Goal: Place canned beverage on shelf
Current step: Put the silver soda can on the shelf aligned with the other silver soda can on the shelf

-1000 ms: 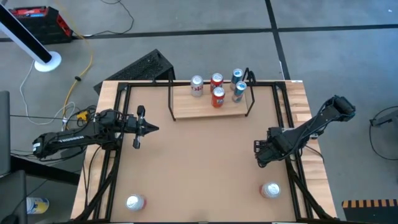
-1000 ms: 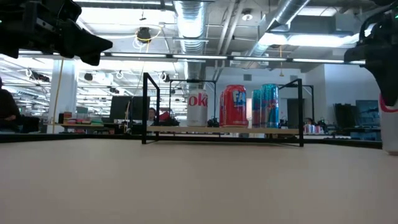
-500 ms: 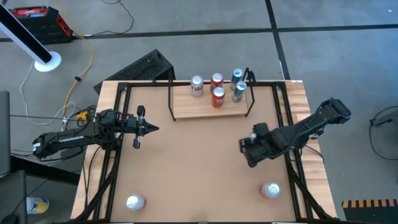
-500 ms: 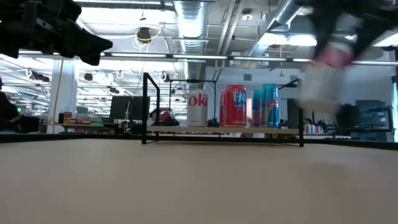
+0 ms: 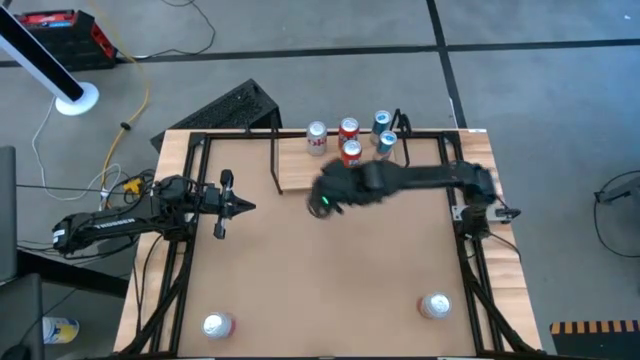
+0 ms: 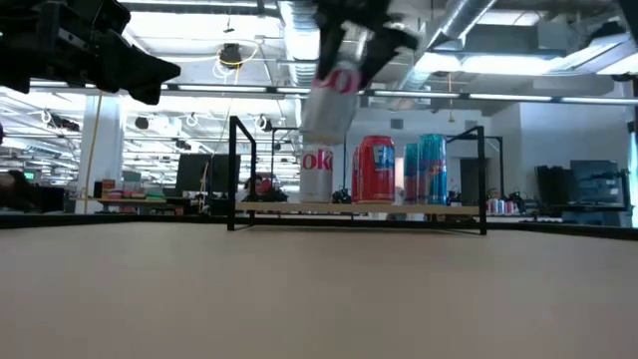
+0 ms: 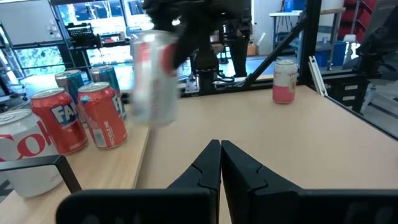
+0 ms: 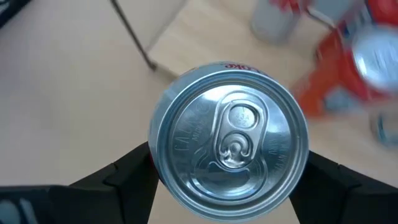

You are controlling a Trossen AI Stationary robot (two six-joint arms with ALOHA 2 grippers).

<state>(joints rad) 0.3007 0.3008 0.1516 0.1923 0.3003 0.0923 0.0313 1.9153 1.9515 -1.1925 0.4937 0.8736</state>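
The shelf is a light-wood plank with black rod uprights at the table's far edge. Several cans stand on it, among them a silver one, two red ones and two blue ones. My right gripper is over the shelf's front left part, shut on a silver can that is well above the table. In the high view the gripper hides this can. My left gripper is shut and empty, in the air at the table's left side. My right gripper pinches the silver can by its upper wall just under the rim, one finger on each side. The fingers come from above and point down. The can hangs below them, roughly upright with its top up, clear of the table and the shelf.
Two more cans stand near the table's front edge, one at the right and one at the left. Black frame rails run along the table's left and right sides. The table's middle is bare and plain tan.
My right gripper has carried the silver can from the table's right side toward the left and far edges, to the front of the shelf. The can has risen from near table height to above the tops of the shelved cans.
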